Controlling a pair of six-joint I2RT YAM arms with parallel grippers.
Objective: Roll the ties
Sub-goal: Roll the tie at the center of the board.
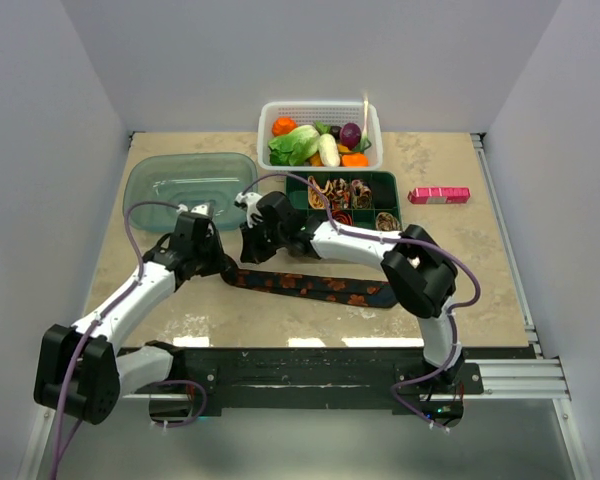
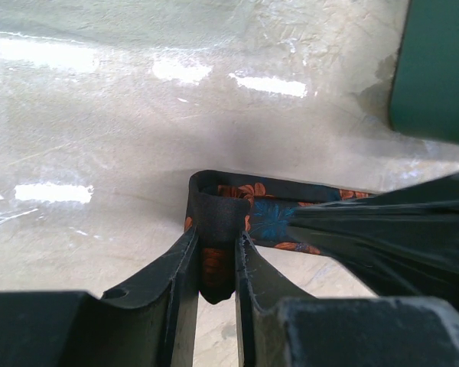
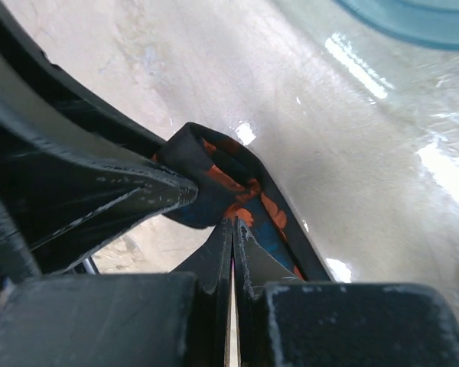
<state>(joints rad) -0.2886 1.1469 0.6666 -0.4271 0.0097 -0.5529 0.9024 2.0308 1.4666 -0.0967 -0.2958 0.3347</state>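
Note:
A black tie point(image 1: 310, 285) with orange-red spots lies stretched across the table in front of the arms. Its left end is folded up into a small loop point(image 2: 218, 205). My left gripper point(image 2: 216, 256) is shut on that folded end, and dark cloth hangs between its fingers. My right gripper point(image 3: 233, 223) is shut, with its tips pressed against the loop point(image 3: 214, 172) from the other side; I cannot see any cloth between them. Both grippers meet at the tie's left end, the left gripper point(image 1: 223, 266) and the right gripper point(image 1: 242, 252). Several rolled ties point(image 1: 335, 188) sit in a green tray point(image 1: 392, 180).
A white basket point(image 1: 270, 112) of toy vegetables stands at the back. Left of the green tray lies a teal plastic lid point(image 1: 185, 185). A pink box point(image 1: 439, 195) lies at the right. The green tray's corner point(image 2: 436, 69) shows in the left wrist view.

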